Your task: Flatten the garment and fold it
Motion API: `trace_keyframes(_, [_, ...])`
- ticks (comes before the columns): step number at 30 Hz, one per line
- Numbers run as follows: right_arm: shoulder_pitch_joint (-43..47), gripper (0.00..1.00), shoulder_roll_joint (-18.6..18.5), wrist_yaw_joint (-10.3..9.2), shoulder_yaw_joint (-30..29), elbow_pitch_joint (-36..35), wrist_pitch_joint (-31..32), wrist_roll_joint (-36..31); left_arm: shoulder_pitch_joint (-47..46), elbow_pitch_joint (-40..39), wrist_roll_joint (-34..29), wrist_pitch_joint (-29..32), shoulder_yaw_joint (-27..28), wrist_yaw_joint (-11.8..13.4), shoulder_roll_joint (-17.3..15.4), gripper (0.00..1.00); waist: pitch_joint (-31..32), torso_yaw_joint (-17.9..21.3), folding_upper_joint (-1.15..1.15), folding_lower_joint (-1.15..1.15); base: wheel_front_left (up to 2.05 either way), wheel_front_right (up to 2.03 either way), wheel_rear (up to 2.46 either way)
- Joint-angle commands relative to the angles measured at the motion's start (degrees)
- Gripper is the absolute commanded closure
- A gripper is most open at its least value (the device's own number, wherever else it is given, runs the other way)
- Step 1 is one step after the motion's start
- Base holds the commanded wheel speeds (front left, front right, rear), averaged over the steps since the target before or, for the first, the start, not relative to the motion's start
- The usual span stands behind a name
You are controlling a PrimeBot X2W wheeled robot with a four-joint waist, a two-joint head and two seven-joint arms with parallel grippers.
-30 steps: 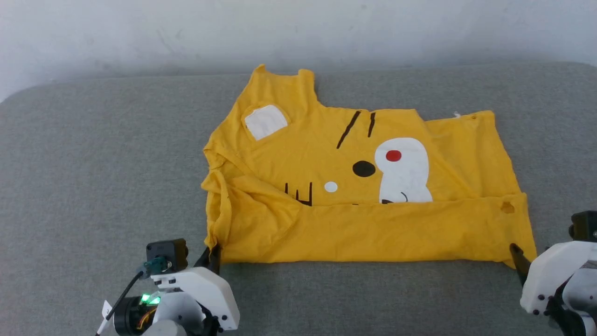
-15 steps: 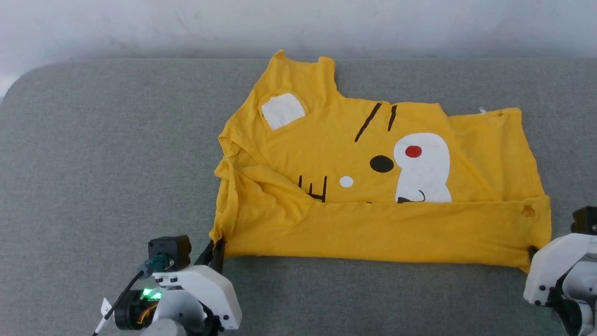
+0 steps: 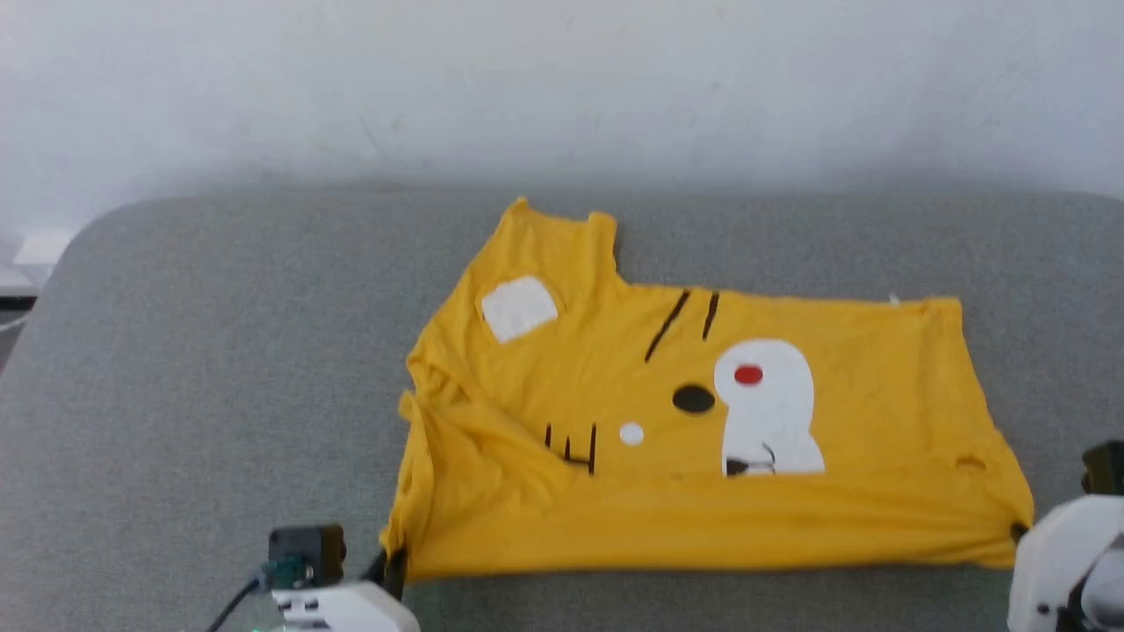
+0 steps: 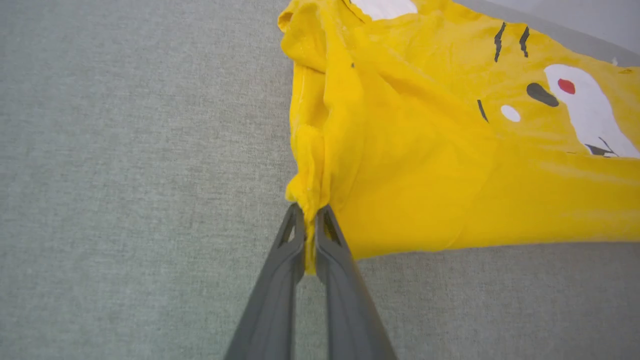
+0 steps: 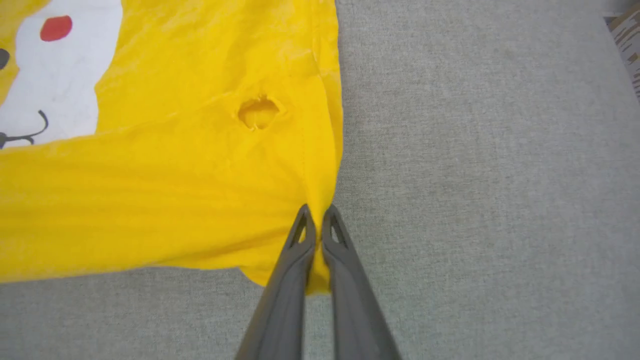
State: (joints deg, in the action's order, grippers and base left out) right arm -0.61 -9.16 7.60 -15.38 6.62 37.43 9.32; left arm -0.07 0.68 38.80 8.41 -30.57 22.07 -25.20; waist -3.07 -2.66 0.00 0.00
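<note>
Garment (image 3: 702,491) near corners pinched in closed left tool (image 4: 311,211) and right tool (image 5: 316,211)

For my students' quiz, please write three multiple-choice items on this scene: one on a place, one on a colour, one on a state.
1. The left gripper holds the yellow T-shirt at its: A) near left corner B) collar C) far edge
2. The dot on the white muzzle is: A) blue B) red C) green
3. The right gripper is: A) open B) shut on the T-shirt C) shut on nothing
Answers: 1 A, that corner is pinched in it; 2 B, it is plainly red; 3 B, yellow fabric is clamped in it.
</note>
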Motion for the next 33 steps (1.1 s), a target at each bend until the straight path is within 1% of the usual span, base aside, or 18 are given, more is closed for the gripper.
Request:
trace_keyframes(1, [2.09, 1.00, -0.48, -0.11, -0.11, -1.62, 1.30, 0.26, 1.98, -0.75, 0.39, 0.74, -0.20, 0.87, -0.75, 1.00, 3.24, -0.47, 0.00, 0.00, 0.00, 0.00, 0.00])
trace_keyframes(6, [8.32, 1.00, -0.10, -0.11, -1.39, -6.92, 6.14, 0.69, 7.30, -3.51, 1.74, 4.21, -1.46, 2.56, -2.12, 1.00, 4.56, -0.96, 0.00, 0.00, 0.00, 0.00, 0.00])
trace_keyframes(10, [11.56, 1.00, 0.28, -0.11, -2.38, -8.34, 7.27, 0.67, 9.48, -3.99, 2.52, 5.18, -1.98, 3.06, -2.31, 1.00, 4.16, -1.23, 0.00, 0.00, 0.00, 0.00, 0.00])
trace_keyframes(13, [12.09, 1.00, 1.17, -0.11, -2.97, -7.50, 6.49, 1.26, 9.67, -2.97, 3.17, 5.17, -2.23, 2.49, -1.80, 1.00, 3.54, -1.26, 0.00, 0.00, 0.00, 0.00, 0.00])
trace_keyframes(19, [10.96, 1.00, -0.34, -0.11, -1.77, -2.50, 2.68, -1.39, 8.00, 1.41, 3.95, 4.45, -2.96, -0.03, -0.40, 1.00, 2.35, -0.99, 0.00, 0.00, 0.00, 0.00, 0.00])
trace_keyframes(20, [10.58, 0.20, -0.18, -0.11, -1.40, -1.61, 2.24, -0.99, 7.62, 2.21, 3.99, 4.22, -3.06, -0.41, -0.12, 0.71, 2.27, -0.97, 0.00, 0.00, 0.00, 0.00, 0.00])
trace_keyframes(21, [10.02, 0.00, 0.18, -0.11, -1.47, -0.87, 1.65, -0.37, 7.18, 2.90, 3.82, 3.67, -3.07, -0.73, 0.08, 0.00, 2.19, -0.90, 0.00, 0.00, 0.00, 0.00, 0.00])
trace_keyframes(24, [8.47, 0.00, 0.34, -0.11, -0.98, 0.19, -0.85, 0.95, 5.97, 3.95, 3.79, 0.69, -1.90, -1.20, 1.10, 0.00, 2.27, -0.74, 0.00, 0.00, 0.00, 0.00, 0.00])
trace_keyframes(27, [6.95, 0.00, 0.37, -0.11, -0.68, -0.60, -4.07, 3.02, 5.03, 3.80, 3.74, -3.52, 0.03, -1.76, 1.72, 0.00, 2.82, -0.51, 0.00, 0.00, 0.00, 0.00, 0.00])
trace_keyframes(29, [6.13, 0.00, -0.31, -0.11, 0.22, -2.27, -7.14, 3.82, 4.32, 3.14, 3.42, -6.89, 1.28, -2.74, 1.70, 0.00, 3.25, -0.27, 0.00, 0.00, 0.00, 0.00, 0.00])
trace_keyframes(33, [4.78, 0.00, -1.45, -0.11, 2.69, -7.14, -16.22, 5.01, 2.53, 1.27, 2.39, -14.72, 3.45, -5.81, 1.66, 0.00, 3.73, 0.31, 0.00, 0.00, 0.00, 0.00, 0.00])
